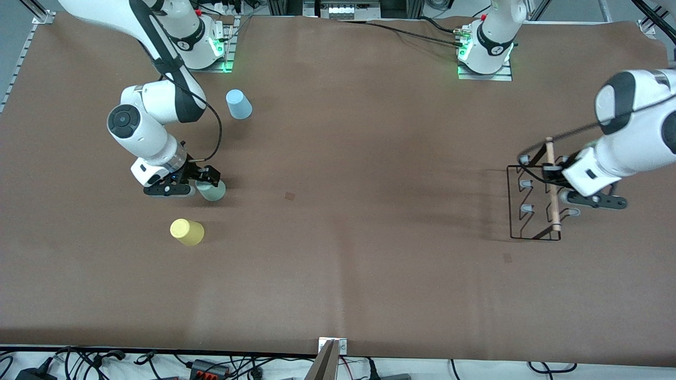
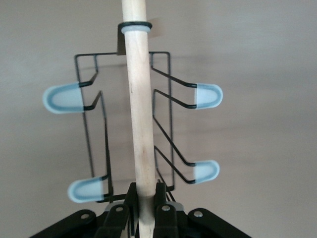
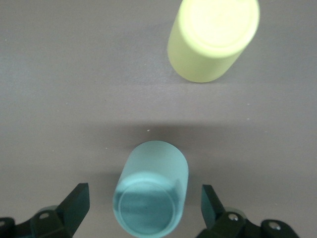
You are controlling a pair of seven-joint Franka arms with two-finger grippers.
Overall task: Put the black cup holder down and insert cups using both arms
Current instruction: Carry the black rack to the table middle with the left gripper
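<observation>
Right arm's end of the table first. The small light blue plastic tumbler (image 1: 238, 104) stands mouth down, closest to the right arm's base and untouched. Nearer the front camera, the right gripper (image 1: 203, 182) is down at the pale mint green tumbler (image 1: 212, 190). Its fingers (image 3: 75, 205) stand spread wide with the cup between them, one on each side, neither touching the wall. The cup is also mouth down, which gives the fingers a plain tapered side to close on; I judge a grasp is being lined up, not yet made. The yellow tumbler (image 1: 187, 231) sits nearer the camera again, close to the green one but apart from it, inverted too.

The middle of the brown table cover (image 1: 338, 211) carries nothing but a small dark mark.

Left arm's end. The thin black wire cup holder with a light wooden rod handle (image 1: 540, 198) hangs here, its pale blue-grey capped pegs (image 2: 66, 97) sticking out to both sides. The left gripper (image 1: 552, 174) is clamped tight on the wooden rod (image 2: 140, 124) near its middle. Gripping the handle makes sense: it is the only solid part, and the rack hangs level from it. The base is clearly lifted off the table.
</observation>
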